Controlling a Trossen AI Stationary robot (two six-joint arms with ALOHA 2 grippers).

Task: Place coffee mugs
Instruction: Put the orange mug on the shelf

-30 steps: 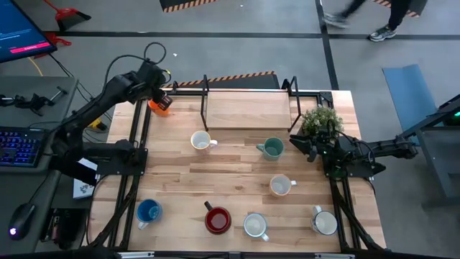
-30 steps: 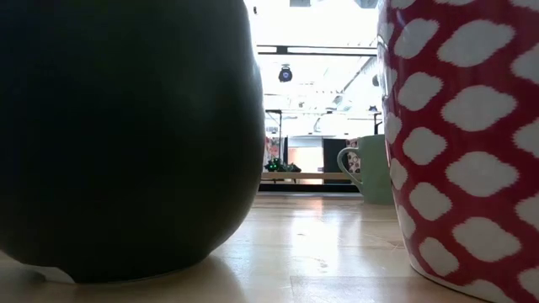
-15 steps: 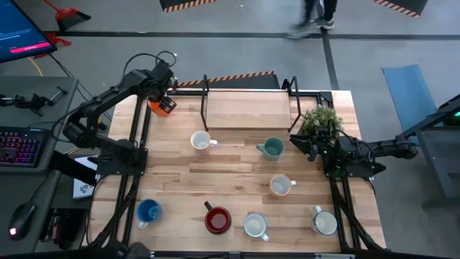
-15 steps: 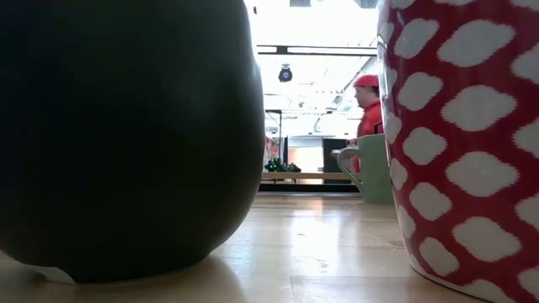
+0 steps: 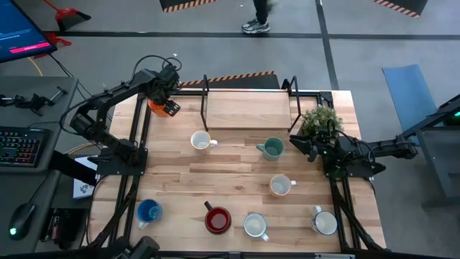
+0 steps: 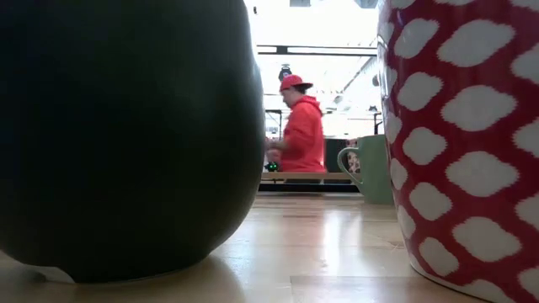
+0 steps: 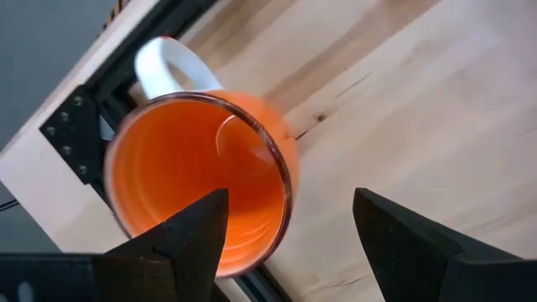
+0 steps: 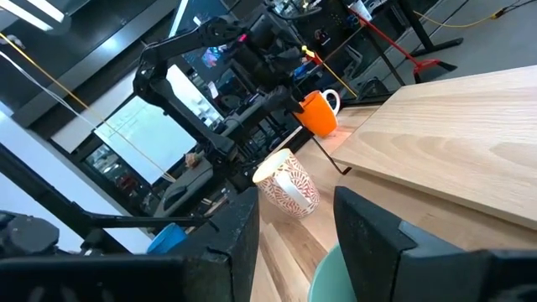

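The orange mug [image 7: 201, 180] with a white handle [image 7: 164, 71] stands upright at the table's far left corner [image 5: 156, 107], beside the black frame. My left gripper [image 7: 289, 197] hangs open just above it [image 5: 169, 108], pointing down. One finger is over the mug's hollow and the other is outside over the wood, so the near wall lies between them. Other mugs stand on the table: white [image 5: 201, 140], teal [image 5: 273, 148], cream [image 5: 280, 185], blue [image 5: 148, 211], dark red [image 5: 217, 219]. My right gripper [image 5: 296, 142] waits open at the right edge.
A raised wooden board [image 5: 248, 109] between black uprights fills the far centre. A bushy plant [image 5: 321, 119] stands at the far right. Two more pale mugs [image 5: 255, 225] [image 5: 325, 221] sit along the near edge. A person in red [image 6: 301, 130] passes behind the table.
My left gripper has sunk toward the orange mug and tipped to point more steeply down. The mug has kept its place. A person has walked along behind the table's far side.
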